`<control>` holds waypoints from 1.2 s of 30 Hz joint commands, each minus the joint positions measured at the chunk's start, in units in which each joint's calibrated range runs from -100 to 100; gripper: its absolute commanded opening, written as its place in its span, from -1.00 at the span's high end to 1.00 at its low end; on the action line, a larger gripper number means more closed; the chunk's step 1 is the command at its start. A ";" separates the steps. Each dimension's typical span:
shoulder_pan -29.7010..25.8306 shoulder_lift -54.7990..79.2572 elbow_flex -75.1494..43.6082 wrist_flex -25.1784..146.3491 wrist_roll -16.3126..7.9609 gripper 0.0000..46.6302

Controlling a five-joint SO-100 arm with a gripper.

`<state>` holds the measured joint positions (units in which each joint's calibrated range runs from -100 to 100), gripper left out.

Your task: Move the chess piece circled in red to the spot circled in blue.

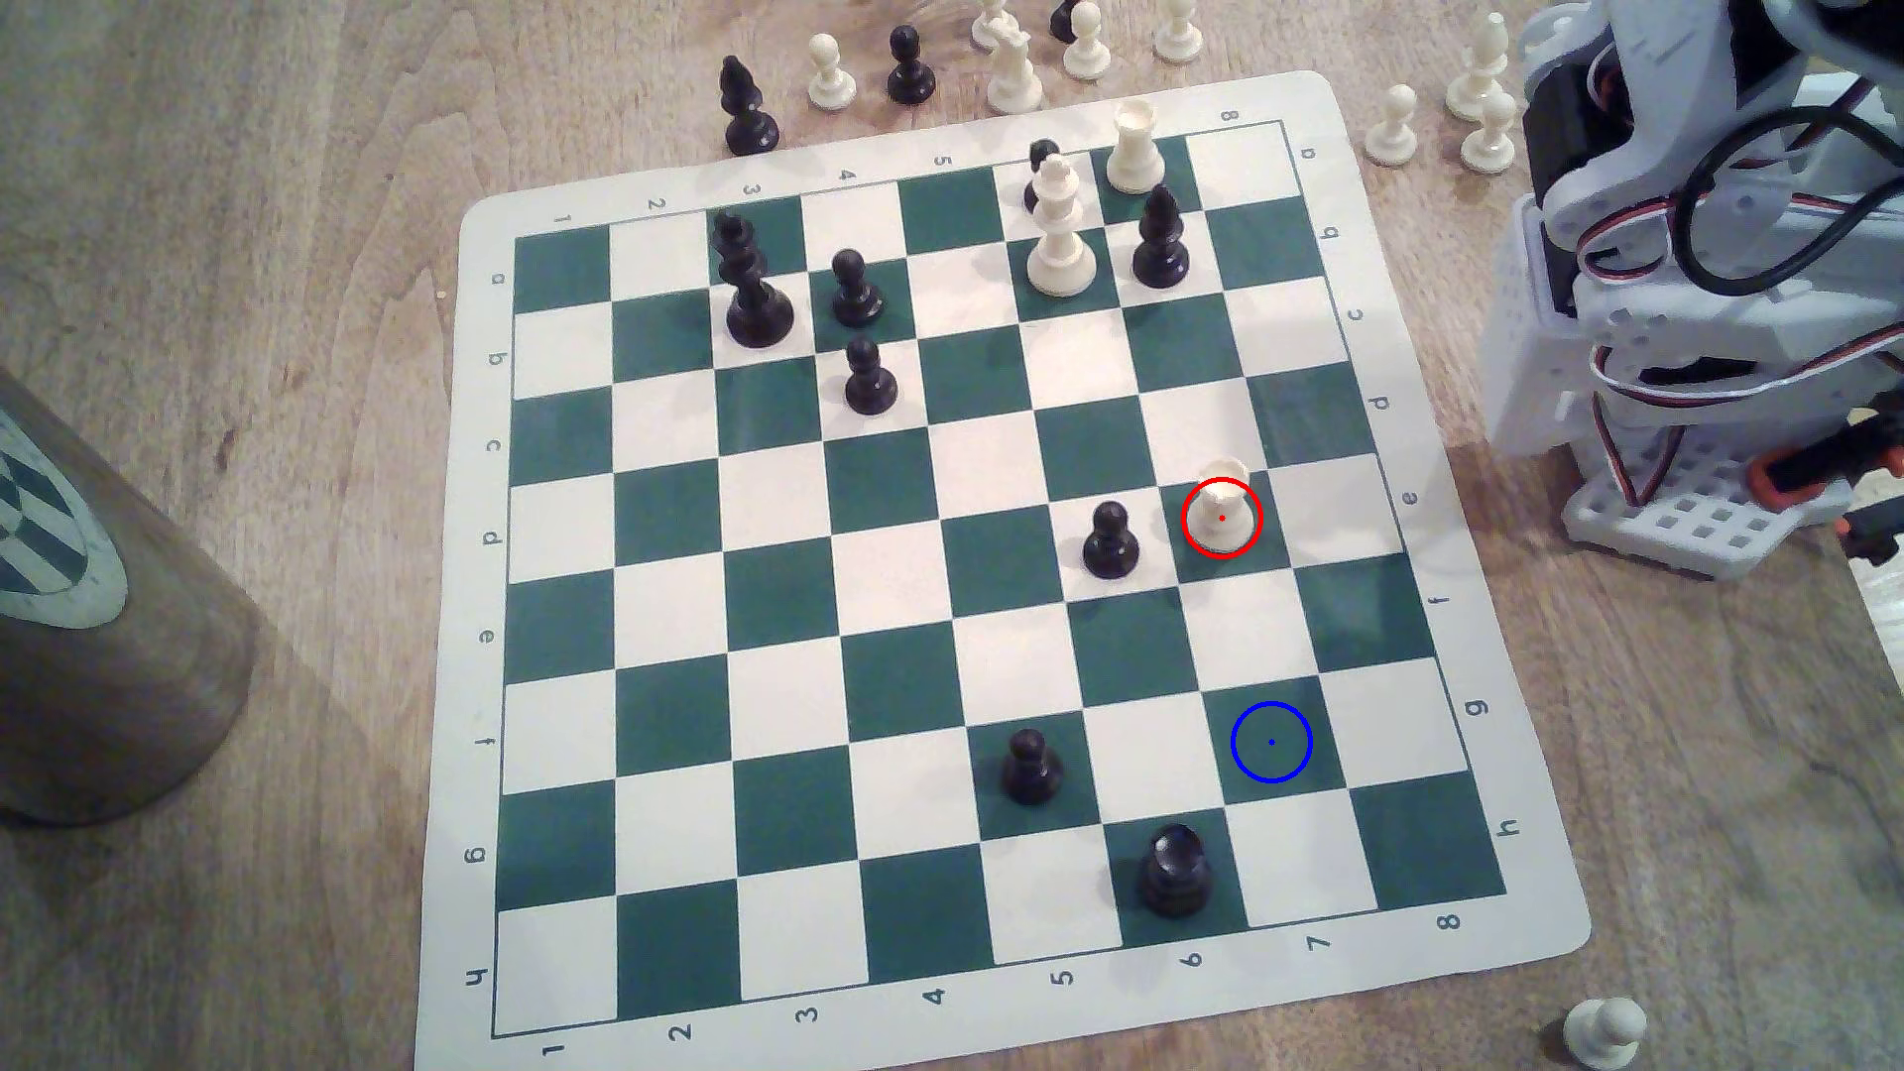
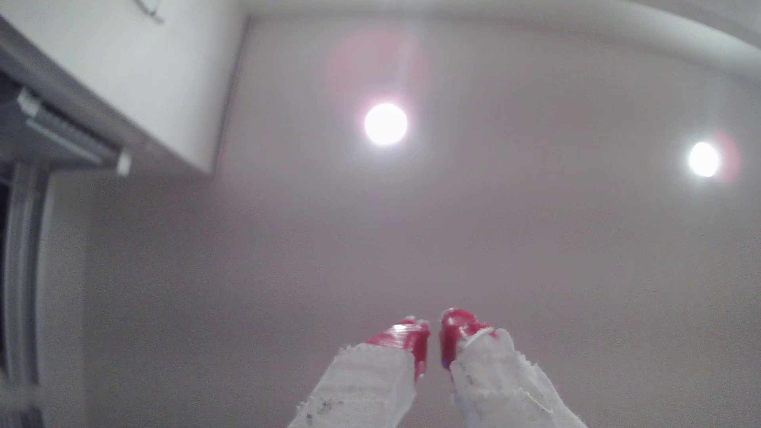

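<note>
The chess piece [image 1: 1222,510], a stubby cream-white rook ringed in red, stands on a dark green square near the board's right side in the exterior view. The spot [image 1: 1271,741], a dark green square with a blue ring, lies two rows nearer the camera and is bare. The white arm [image 1: 1700,257] is folded up beside the board at the exterior view's right, well away from the rook. In the wrist view my gripper [image 2: 435,329] points up at the ceiling. Its red-tipped fingers [image 2: 405,335] are nearly touching, with nothing between them.
A black pawn [image 1: 1111,541] stands one square to the exterior view's left of the rook. Another black pawn [image 1: 1030,767] and a black rook [image 1: 1175,870] stand near the spot. Spare pieces [image 1: 1072,41] lie beyond the board. A brown cylinder [image 1: 93,618] stands at the left.
</note>
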<state>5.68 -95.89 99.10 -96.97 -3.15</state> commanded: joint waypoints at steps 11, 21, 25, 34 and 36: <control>-0.40 0.05 0.81 -2.78 0.05 0.93; -0.40 0.05 0.81 -0.24 0.05 0.99; 0.15 0.05 0.81 18.59 -0.05 0.99; -1.26 0.22 -5.26 47.34 2.10 1.00; -3.06 0.22 -13.78 67.32 6.35 1.00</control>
<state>4.65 -95.89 96.84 -55.06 -1.10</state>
